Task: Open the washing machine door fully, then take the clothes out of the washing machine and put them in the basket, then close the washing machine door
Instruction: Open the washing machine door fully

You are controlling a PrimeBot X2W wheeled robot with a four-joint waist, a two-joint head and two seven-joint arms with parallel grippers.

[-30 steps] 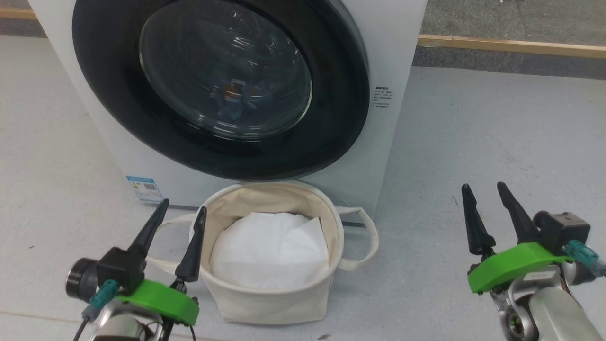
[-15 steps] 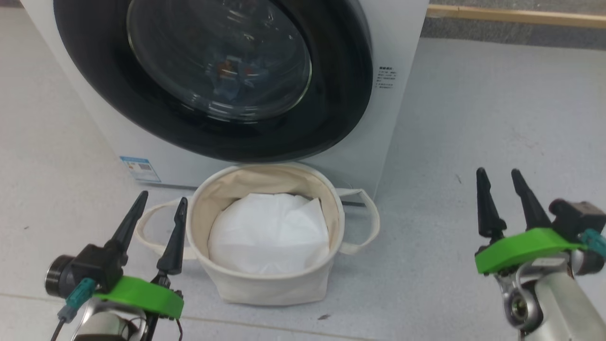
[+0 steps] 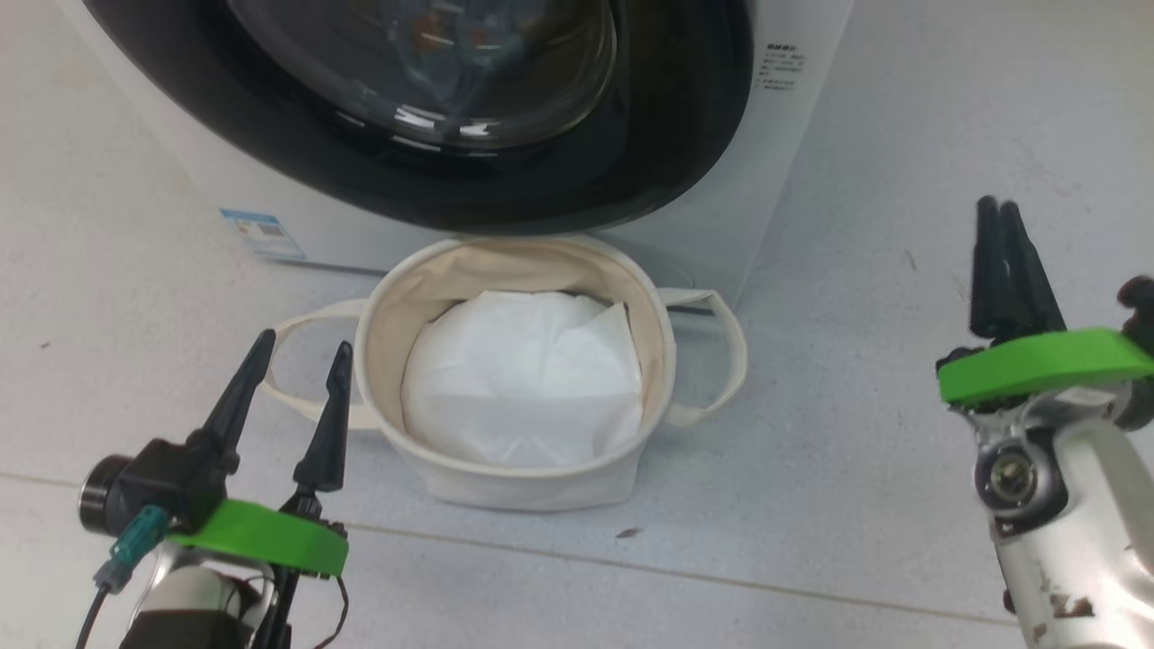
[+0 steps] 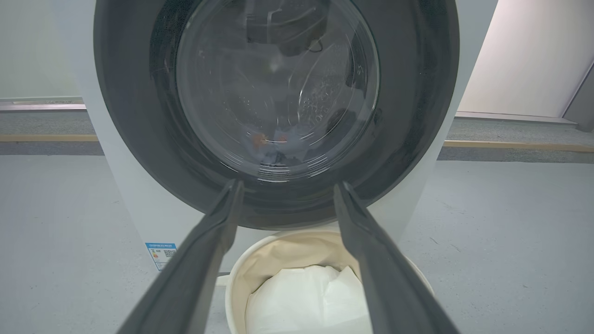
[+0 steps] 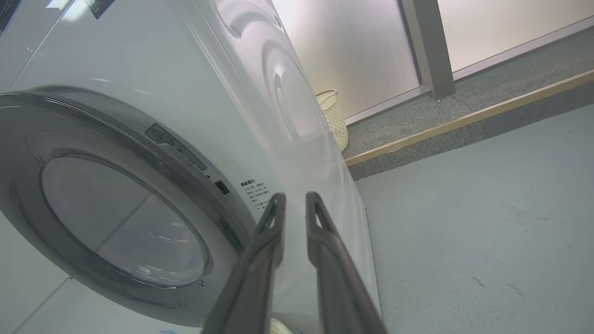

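Washing machine door (image 3: 433, 117) is flat against the front of the washing machine (image 3: 766, 162), its black rim flush with the white panel in the right wrist view, so the first step, opening it fully, is the one in hand and not yet done. Through the domed glass the clothes (image 4: 271, 141) show as a small patch of blue and orange low in the drum. The basket (image 3: 532, 487) stands on the floor (image 3: 856, 361) at the foot of the machine, right under the door's lower edge, holding just its white liner (image 3: 518, 379).

At the lower left of the head view the left claw (image 3: 304, 342) hangs released, fingers well spread, just beside the basket's left handle and gripping nothing. The right claw (image 3: 999, 205) is raised off to the right of the machine, its fingers narrowed to a thin gap with nothing between them. In the right wrist view they point at the white panel just right of the door's rim, apart from it.

My reading is that the right arm is lining up on the door's right edge. The next move calls for getting a fingertip behind that rim or into a pull recess, which I cannot make out clearly, then swinging the door wide. The basket sits close below, so the door's sweep may need watching.
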